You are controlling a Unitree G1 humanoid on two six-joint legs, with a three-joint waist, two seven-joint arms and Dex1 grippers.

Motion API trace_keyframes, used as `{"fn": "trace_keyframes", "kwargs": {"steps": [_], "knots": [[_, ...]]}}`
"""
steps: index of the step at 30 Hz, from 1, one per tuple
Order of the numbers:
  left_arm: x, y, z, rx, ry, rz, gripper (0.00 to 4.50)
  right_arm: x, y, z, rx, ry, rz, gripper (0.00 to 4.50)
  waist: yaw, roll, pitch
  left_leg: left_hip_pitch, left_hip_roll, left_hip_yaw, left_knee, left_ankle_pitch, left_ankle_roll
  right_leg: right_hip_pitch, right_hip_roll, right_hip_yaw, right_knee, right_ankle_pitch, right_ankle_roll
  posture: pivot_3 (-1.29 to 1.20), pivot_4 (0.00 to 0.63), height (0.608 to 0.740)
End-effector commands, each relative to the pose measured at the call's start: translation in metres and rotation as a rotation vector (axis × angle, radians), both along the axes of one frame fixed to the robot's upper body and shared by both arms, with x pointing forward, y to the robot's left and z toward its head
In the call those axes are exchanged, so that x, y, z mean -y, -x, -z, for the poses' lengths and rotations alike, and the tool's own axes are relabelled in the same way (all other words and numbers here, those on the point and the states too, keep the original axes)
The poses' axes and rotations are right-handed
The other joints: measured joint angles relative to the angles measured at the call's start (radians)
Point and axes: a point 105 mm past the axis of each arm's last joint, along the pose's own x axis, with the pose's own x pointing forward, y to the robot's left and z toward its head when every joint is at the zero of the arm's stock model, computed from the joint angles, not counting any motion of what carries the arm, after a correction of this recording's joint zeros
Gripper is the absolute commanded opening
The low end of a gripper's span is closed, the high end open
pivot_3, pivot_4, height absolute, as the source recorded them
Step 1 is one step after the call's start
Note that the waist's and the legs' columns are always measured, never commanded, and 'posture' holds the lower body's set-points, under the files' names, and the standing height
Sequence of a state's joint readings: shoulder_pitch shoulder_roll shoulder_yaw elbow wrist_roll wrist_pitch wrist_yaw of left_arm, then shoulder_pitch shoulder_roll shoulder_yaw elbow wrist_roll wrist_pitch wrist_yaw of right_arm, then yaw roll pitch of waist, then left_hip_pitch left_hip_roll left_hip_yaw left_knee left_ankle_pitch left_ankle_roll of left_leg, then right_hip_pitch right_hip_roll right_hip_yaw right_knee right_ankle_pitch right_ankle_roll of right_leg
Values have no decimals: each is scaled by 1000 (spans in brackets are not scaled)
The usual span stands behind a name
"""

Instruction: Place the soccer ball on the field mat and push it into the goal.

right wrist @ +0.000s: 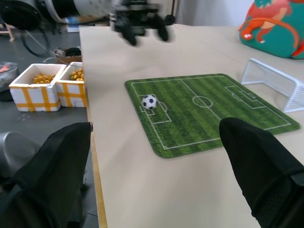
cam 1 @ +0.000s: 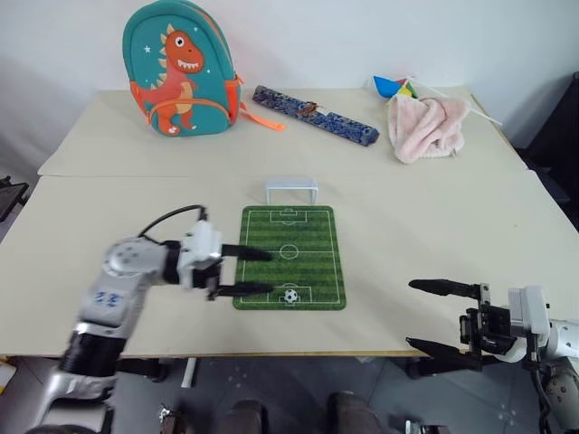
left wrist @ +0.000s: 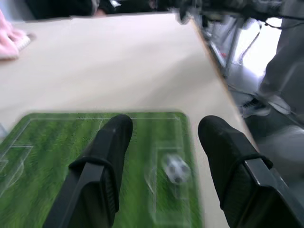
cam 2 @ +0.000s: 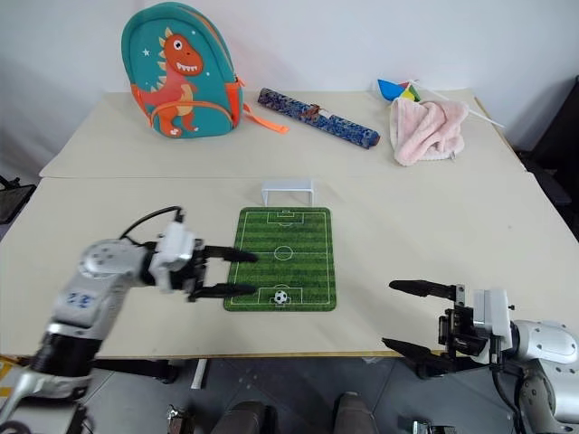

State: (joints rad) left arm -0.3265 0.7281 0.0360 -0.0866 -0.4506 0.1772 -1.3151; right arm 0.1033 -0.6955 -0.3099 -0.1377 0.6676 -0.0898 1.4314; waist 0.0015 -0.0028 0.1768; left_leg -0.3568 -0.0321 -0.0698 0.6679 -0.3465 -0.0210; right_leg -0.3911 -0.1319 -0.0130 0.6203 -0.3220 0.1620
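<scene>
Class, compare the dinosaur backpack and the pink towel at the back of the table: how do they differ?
The dinosaur backpack stands upright and keeps a firm rounded shape; the pink towel lies crumpled in a loose heap. The backpack is teal with an orange dinosaur print, while the towel is plain pale pink. The backpack sits at the far left, the towel at the far right. Both rest on the table.

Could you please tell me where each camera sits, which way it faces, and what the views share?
Head cameras: look forward and down over the table; both arms show.
Left wrist: looks along the open left end effector at the mat.
Right wrist: looks along the open right end effector across the mat towards the goal.
All share the ball.
</scene>
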Motion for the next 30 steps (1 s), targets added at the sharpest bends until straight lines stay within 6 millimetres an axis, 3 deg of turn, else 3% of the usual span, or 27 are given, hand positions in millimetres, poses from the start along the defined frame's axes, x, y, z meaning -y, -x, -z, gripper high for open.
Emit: {"fn": "trace_keyframes", "kwargs": {"steps": [1,5,8,11,14,19,30], "knots": [[-20,19,10,-35,5,-16,2122,8,2,-9,69,4,27,4500,-1,0,0,0,0,0,-1,0,0,0,0,0,0,0,0,0,150,740],[-16,34,26,-74,28,-29,943,13,4,-7,67,12,43,4500,14,0,0,0,1,-1,0,0,0,1,-1,0,-1,0,0,0,150,740],[13,47,36,-79,65,16,76,14,8,-3,55,12,55,4500,25,1,0,0,1,-1,0,0,0,1,-2,0,-1,0,0,0,150,740],[38,52,49,-50,57,61,30,12,11,1,35,10,51,4500,24,1,0,0,0,-1,0,0,1,2,-3,0,-2,0,0,0,150,740],[50,48,56,-42,40,62,30,11,11,2,27,14,48,4500,21,1,0,0,-1,-1,0,0,0,2,-1,0,-1,0,0,0,150,740],[63,30,66,-41,8,9,30,16,9,3,12,26,82,4500,21,1,0,2,-1,1,0,0,0,2,0,1,0,0,0,0,150,740],[91,-13,63,-49,47,-78,30,16,12,11,12,6,191,4500,24,1,0,1,-2,0,1,1,0,2,-1,1,0,0,0,0,150,740]]}}
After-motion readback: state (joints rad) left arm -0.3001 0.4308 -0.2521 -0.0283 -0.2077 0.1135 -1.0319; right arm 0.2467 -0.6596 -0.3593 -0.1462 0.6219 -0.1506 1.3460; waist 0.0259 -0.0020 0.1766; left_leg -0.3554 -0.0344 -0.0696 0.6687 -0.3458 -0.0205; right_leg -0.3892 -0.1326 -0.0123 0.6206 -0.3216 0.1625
